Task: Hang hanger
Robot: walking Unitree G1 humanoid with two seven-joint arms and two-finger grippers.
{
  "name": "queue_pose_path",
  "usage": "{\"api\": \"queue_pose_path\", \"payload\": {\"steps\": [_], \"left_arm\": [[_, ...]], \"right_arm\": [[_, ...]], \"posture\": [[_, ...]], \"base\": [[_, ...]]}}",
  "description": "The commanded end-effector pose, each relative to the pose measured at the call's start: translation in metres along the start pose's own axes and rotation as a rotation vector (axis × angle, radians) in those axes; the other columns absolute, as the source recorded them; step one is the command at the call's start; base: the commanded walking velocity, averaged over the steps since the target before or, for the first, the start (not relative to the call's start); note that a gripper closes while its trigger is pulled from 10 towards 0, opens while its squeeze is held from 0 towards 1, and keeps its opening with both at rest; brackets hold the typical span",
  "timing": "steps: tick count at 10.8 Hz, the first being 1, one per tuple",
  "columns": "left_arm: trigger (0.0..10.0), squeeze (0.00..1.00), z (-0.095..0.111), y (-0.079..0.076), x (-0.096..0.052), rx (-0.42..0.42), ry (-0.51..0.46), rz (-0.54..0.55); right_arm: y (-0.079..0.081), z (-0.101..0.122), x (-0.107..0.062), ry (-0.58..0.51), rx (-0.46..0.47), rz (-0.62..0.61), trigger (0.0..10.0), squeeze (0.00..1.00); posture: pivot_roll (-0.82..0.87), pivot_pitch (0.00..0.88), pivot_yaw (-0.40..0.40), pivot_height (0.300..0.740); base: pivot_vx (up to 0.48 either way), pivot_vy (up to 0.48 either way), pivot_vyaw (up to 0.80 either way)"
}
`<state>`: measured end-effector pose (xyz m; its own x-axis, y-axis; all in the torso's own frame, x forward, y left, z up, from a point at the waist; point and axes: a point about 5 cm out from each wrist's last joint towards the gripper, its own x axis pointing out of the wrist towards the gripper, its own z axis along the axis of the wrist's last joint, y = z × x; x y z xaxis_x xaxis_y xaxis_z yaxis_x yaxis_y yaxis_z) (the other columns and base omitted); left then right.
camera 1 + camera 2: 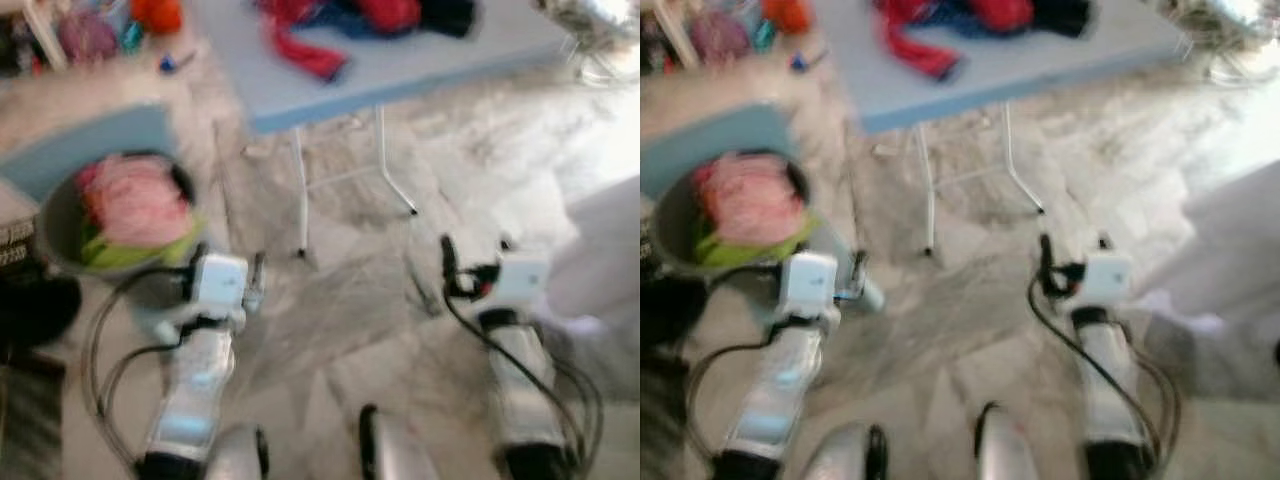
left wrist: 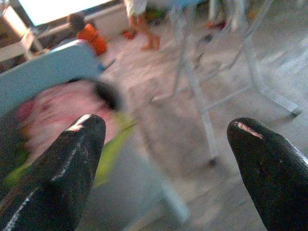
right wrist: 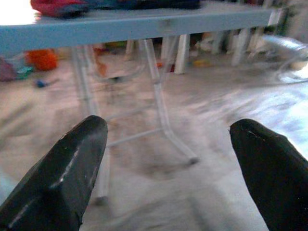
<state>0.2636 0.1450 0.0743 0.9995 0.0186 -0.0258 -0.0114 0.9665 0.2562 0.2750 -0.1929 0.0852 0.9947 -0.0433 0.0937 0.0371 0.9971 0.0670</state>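
A pale marble floor (image 1: pixel 350 300) spreads beneath the robot in blurred head views, suggesting the camera is in motion. A light-blue folding table (image 1: pixel 400 70) on white legs stands ahead, with a heap of red, blue and black clothes (image 1: pixel 360 15) lying along its far edge. To the robot's left, a grey laundry basket (image 1: pixel 60 235) holds pink and lime-green fabric (image 1: pixel 135 210). Bright toys (image 1: pixel 90 30) lie scattered on the floor beyond the table's left corner.

Both arms are held low over the floor. The left end effector (image 2: pixel 163 159) has its fingers spread wide with nothing between them, pointing toward the basket and the table legs. The right end effector (image 3: pixel 166 159) is likewise spread and empty, facing the table's underside.

No hanger can be made out; whether one lies among the clothes on the table is impossible to tell through the blur. A hanger would likely be light, stiff and somewhat slippery, best pinched at the neck just below the hook, leaving the hook free.
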Motion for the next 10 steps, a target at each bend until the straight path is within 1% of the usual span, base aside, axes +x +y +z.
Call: {"api": "queue_pose_path", "payload": {"steps": [1, 2, 3, 4, 5, 6, 7, 8, 9, 10], "left_arm": [[10.0, 0.0, 0.001, -0.002, -0.001, 0.002, -0.002, 0.004], [10.0, 0.0, 0.001, -0.002, -0.001, 0.008, -0.008, 0.005], [10.0, 0.0, 0.008, -0.002, -0.002, 0.013, -0.068, -0.025], [10.0, 0.0, 0.012, -0.003, -0.004, -0.017, -0.088, -0.075], [10.0, 0.0, 0.015, -0.002, -0.004, -0.028, -0.107, -0.074], [10.0, 0.0, 0.017, -0.002, -0.003, -0.024, -0.114, -0.076], [10.0, 0.0, 0.016, -0.002, -0.004, -0.027, -0.112, -0.076], [10.0, 0.0, 0.014, -0.002, -0.005, -0.028, -0.105, -0.084], [10.0, 0.0, 0.013, -0.002, -0.005, -0.034, -0.1, -0.086], [10.0, 0.0, 0.013, -0.002, -0.005, -0.039, -0.102, -0.09]], "right_arm": [[-0.013, -0.002, -0.002, 0.024, 0.018, -0.048, 10.0, 0.0], [-0.013, -0.003, -0.002, 0.035, 0.046, -0.032, 10.0, 0.0], [-0.01, -0.002, -0.002, 0.039, 0.021, -0.02, 10.0, 0.0], [-0.003, -0.001, -0.002, 0.044, 0.002, 0.024, 10.0, 0.0], [0.001, 0.0, -0.001, 0.04, -0.022, 0.044, 10.0, 0.0], [0.009, 0.002, -0.001, 0.024, -0.043, 0.101, 10.0, 0.0], [0.011, 0.002, -0.001, 0.019, -0.07, 0.116, 10.0, 0.0], [0.016, 0.003, -0.003, 0.026, -0.084, 0.166, 10.0, 0.0], [0.019, 0.001, -0.004, 0.055, -0.093, 0.184, 10.0, 0.0], [0.023, 0.001, -0.005, 0.049, -0.095, 0.219, 10.0, 0.0]], "posture": [[-0.01, 0.205, -0.007, 0.74], [-0.01, 0.205, -0.007, 0.74], [-0.02, 0.21, -0.008, 0.74], [-0.02, 0.21, -0.008, 0.74], [-0.02, 0.212, -0.009, 0.74], [-0.02, 0.214, -0.011, 0.74], [-0.02, 0.214, -0.012, 0.74], [-0.02, 0.213, -0.013, 0.74], [-0.02, 0.213, -0.016, 0.74], [-0.02, 0.213, -0.016, 0.74]], "base": [[0.0, 0.48, 0.0], [0.0, 0.48, 0.0], [0.0, 0.0, 0.0], [0.0, 0.0, 0.0], [0.0, 0.0, 0.0], [0.0, 0.0, 0.0], [0.0, 0.0, 0.0], [0.285, 0.0, 0.0], [0.326, 0.0, 0.0], [0.379, 0.0, 0.0]]}}
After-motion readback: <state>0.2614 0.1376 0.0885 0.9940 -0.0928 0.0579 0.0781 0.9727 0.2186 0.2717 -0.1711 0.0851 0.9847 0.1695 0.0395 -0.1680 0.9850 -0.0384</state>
